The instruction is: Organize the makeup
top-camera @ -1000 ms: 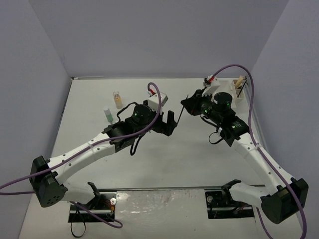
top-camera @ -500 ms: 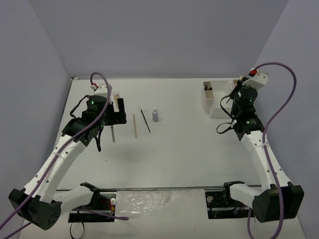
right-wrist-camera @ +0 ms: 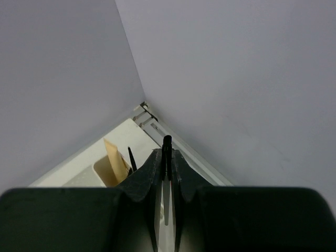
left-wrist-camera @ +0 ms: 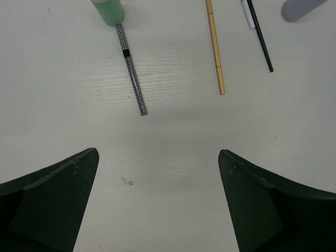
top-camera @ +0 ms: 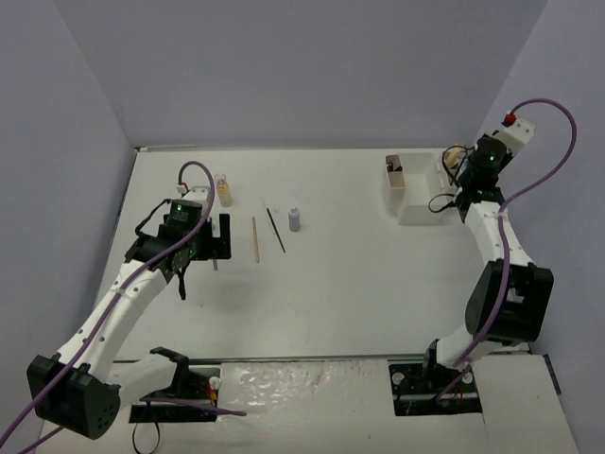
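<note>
Makeup lies in a row on the white table: an amber bottle [top-camera: 224,189], a tan flat stick [top-camera: 254,238], a thin black pencil [top-camera: 276,230] and a grey-purple bottle [top-camera: 294,219]. My left gripper [top-camera: 219,236] hovers open over bare table, holding nothing. In its wrist view a green bottle [left-wrist-camera: 107,10], a checkered pencil [left-wrist-camera: 131,68], the tan stick [left-wrist-camera: 215,47] and the black pencil [left-wrist-camera: 261,34] lie ahead of the left gripper [left-wrist-camera: 157,173]. My right gripper [top-camera: 458,163] is at the white box's back right, shut on a thin black pencil [right-wrist-camera: 167,149].
The white compartmented box [top-camera: 416,203] stands at the back right, close to the side wall. One compartment [right-wrist-camera: 100,168] holds a tan piece [right-wrist-camera: 116,156] and a black tip [right-wrist-camera: 131,159]. The back wall and the room's corner are just beyond the right gripper.
The left gripper has opened fully and drawn back toward me from the amber bottle. The right arm has swung to the box's back right corner, still holding the pencil.
</note>
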